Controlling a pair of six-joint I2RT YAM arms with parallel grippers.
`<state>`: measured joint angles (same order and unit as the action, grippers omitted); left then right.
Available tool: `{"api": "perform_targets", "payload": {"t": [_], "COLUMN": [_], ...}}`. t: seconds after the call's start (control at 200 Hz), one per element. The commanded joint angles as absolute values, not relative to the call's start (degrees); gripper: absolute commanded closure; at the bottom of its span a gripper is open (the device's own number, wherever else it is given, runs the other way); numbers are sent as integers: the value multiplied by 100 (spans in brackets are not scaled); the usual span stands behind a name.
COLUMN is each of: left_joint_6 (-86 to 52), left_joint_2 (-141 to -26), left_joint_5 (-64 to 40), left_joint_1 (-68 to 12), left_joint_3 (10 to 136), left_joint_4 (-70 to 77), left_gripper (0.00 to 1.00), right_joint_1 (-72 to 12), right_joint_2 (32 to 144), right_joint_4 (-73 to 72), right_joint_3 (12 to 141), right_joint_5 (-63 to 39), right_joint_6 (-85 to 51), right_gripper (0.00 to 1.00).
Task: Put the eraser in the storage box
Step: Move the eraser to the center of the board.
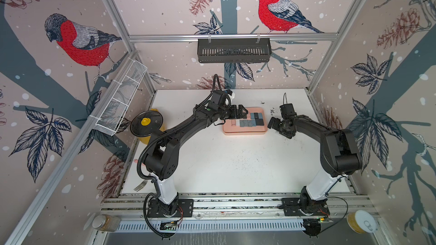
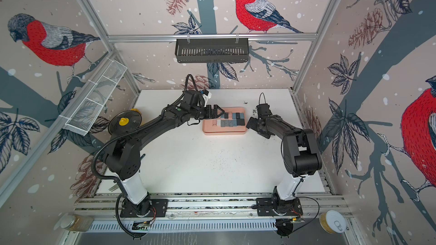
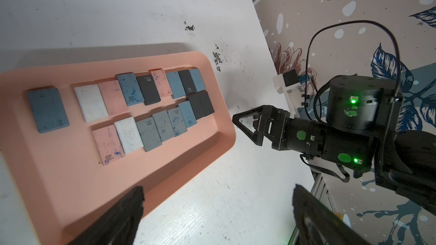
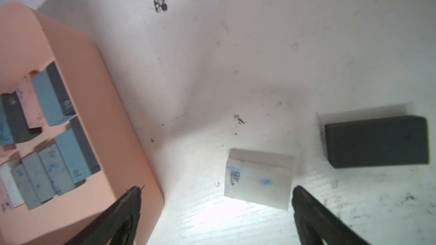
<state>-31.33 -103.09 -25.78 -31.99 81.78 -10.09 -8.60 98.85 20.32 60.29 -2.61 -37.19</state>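
White eraser [image 4: 258,180] lies beside the storage box [image 4: 108,95]; likely light, rubbery; pinch across its width. Fingers apart, empty, on left gripper [image 3: 218,190] and right gripper [image 4: 217,190]

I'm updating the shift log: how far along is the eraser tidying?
Mostly done: many erasers already lie in the storage box. In hand: nothing; the left hand and right hand are both open and empty. Remaining: a white eraser and a black eraser lie on the table beside the box, near the right hand.
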Motion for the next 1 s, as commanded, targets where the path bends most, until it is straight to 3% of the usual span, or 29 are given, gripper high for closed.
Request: {"api": "perform_targets", "payload": {"t": [0.0, 0.595, 0.825, 0.996], "left_joint_6": [-3116, -3058, -3068, -3048], "left_joint_2": [-10246, -10196, -10209, -10204], "left_joint_5": [-2621, -2582, -2622, -2599], "left_joint_1": [-3202, -3260, -3261, -3257], "left_joint_3": [8181, 8182, 8196, 8212], "left_joint_4": [-888, -924, -927, -940], "left_gripper": [2, 2, 2, 2], "right_joint_1": [-687, -24, 289, 182], "right_joint_2": [9778, 9666, 10028, 10247], "right_joint_4": [2188, 2356, 2265, 2155], "right_joint_3": [5986, 5808, 5900, 5984], "right_joint_5": [-200, -44, -132, -131], "right_joint_6": [-3519, -3010, -2981, -2991], "right_gripper": [1, 1, 11, 11]}}
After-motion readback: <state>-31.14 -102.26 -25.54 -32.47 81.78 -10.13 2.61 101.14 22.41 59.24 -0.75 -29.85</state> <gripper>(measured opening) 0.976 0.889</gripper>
